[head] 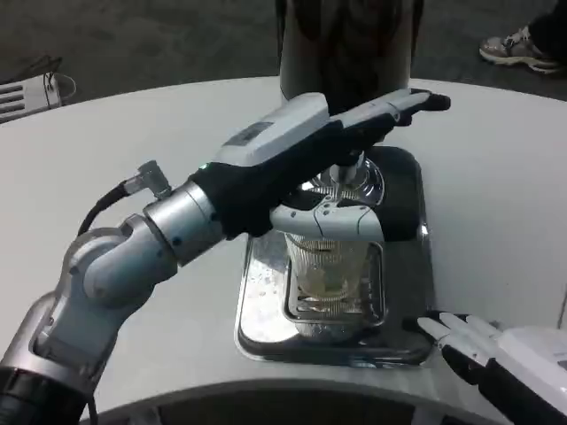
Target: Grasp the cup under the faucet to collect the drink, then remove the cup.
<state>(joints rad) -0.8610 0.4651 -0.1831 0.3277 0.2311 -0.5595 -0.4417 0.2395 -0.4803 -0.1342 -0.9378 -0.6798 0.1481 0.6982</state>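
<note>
The left hand (pixel 341 190) reached over the clear cup (pixel 332 266) on the drip tray (pixel 257 310) under the faucet (pixel 350 173), seemingly still filling, removal remaining, while the right hand (pixel 469 341) waited spread at near right.

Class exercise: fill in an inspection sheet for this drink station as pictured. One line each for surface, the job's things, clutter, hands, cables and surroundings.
Surface: white table, curved front edge, bare around the tray.
Job's things: clear ribbed cup stands on the shiny metal drip tray, under the faucet of the dark dispenser; a little pale liquid seems to lie in the cup.
Clutter: nothing seen.
Hands: left hand reaches over the tray, fingers stretched toward the dispenser, thumb at the faucet, above the cup; right hand waits at the tray's near right corner, holding nothing, fingers apart.
Cables: black cable loops off the left forearm.
Surroundings: dark floor; someone's shoe top right; a white object top left.
</note>
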